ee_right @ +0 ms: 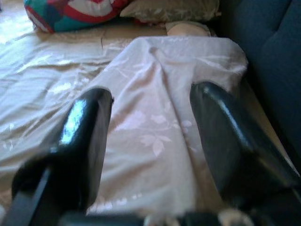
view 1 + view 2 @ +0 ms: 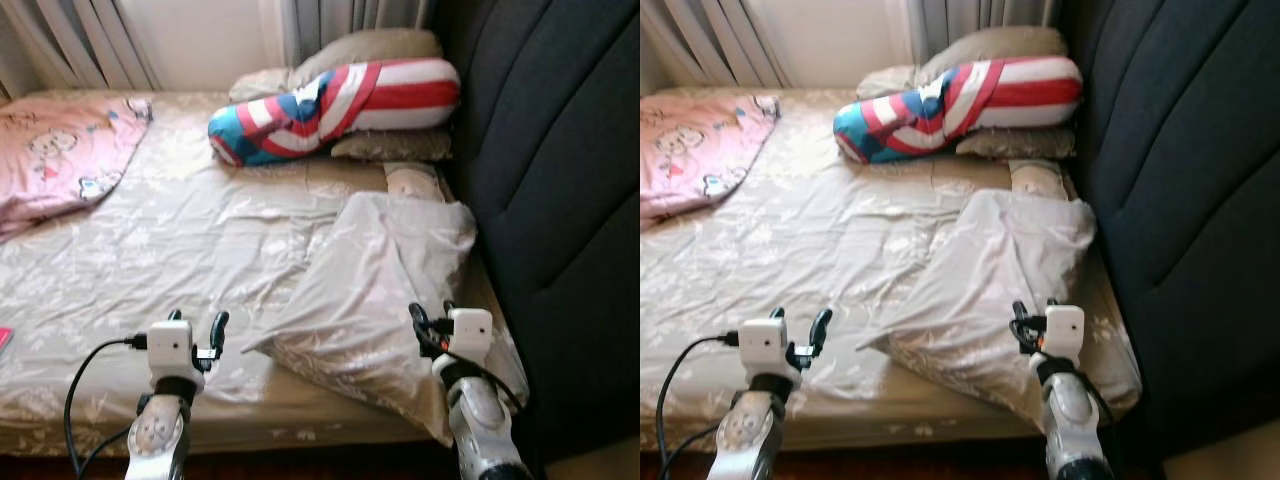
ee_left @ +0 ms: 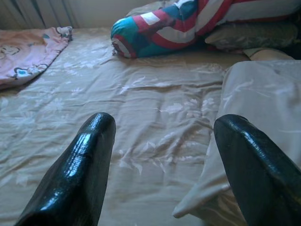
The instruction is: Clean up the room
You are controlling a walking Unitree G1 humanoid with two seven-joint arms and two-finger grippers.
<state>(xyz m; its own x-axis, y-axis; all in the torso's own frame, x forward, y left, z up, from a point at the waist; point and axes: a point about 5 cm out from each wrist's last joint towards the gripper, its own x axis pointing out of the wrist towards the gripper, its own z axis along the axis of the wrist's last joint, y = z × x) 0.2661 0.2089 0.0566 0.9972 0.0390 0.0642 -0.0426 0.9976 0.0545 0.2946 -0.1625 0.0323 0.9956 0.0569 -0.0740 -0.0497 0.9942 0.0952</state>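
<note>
We stand at the long side of a bed (image 2: 200,250) covered by a rumpled beige floral sheet, with both arms raised over the near edge. The thing we judge to need tidying first is the beige pillow (image 2: 375,290) lying crooked on the right side of the mattress, just beside the dark padded headboard (image 2: 560,180). Its long axis runs from about 1 o'clock, where its far end nears the headboard, down to 7 o'clock, where a loose corner points toward us. Our right gripper (image 2: 432,320) hovers at that pillow's near right edge, its 2 black fingers spread apart and holding nothing; in the right wrist view the pillow (image 1: 160,117) lies straight ahead between the open fingers (image 1: 84,136). Our left gripper (image 2: 195,330) is also parted and empty, over bare sheet, with the pillow's loose corner (image 3: 197,207) off at its 3 o'clock. The right arm is the nearer of the 2, so we judge it the one to reach forward and down. At 12 o'clock, well apart from us, a red, white and blue striped bolster (image 2: 330,105) rests on 2 more beige pillows (image 2: 390,145), and a pink cartoon-print blanket (image 2: 60,150) lies bunched at 10 o'clock.
</note>
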